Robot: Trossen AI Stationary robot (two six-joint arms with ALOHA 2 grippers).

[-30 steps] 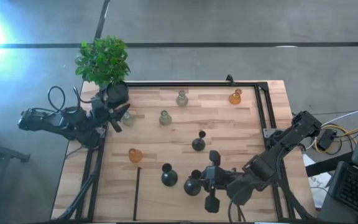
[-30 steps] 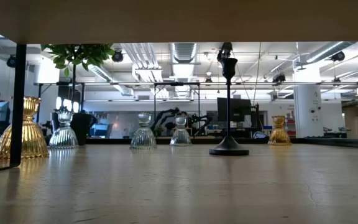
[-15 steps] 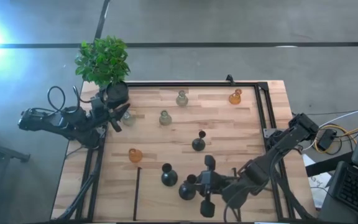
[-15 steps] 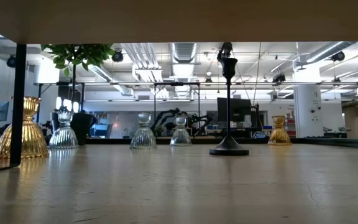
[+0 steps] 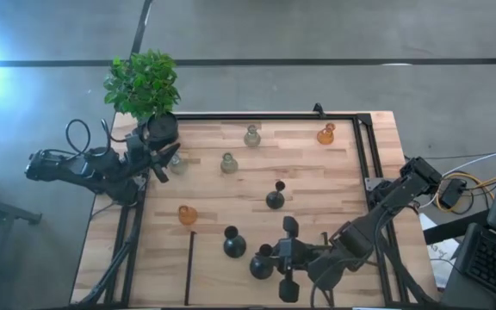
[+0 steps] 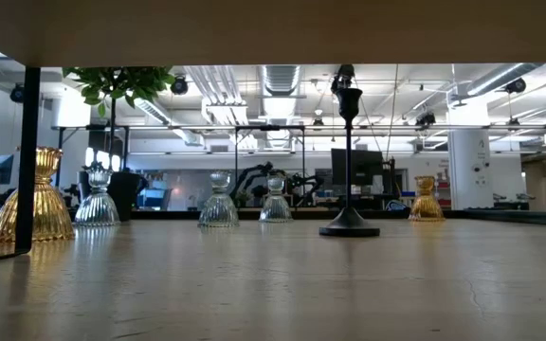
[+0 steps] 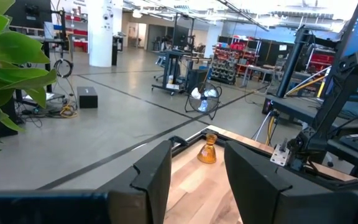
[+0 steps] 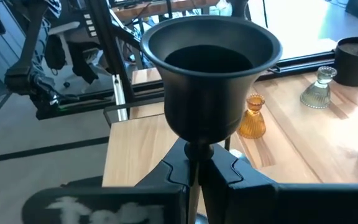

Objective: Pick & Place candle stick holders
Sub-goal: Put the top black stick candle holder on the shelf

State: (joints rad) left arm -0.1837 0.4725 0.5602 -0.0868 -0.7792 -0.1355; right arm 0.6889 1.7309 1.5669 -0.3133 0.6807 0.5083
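Wooden planks make up the surface [image 5: 308, 172], and near its front edge we see the right gripper [image 8: 197, 163] with its jaws clamped shut on the thin stem of a black candle stick holder [image 8: 210, 74], whose bulb shows at the gripper's tip in the high view. We judge the risk to be a swing or slip: held only by that narrow neck, it could pivot and knock the black holder [image 5: 233, 244] standing just beside it. Compared with a second ago, the right arm has moved its holder only slightly, mostly toward the front edge. Farther back, the left gripper [image 5: 164, 159] waits at the far left corner by the potted plant [image 5: 143, 83], jaws partly open and empty.
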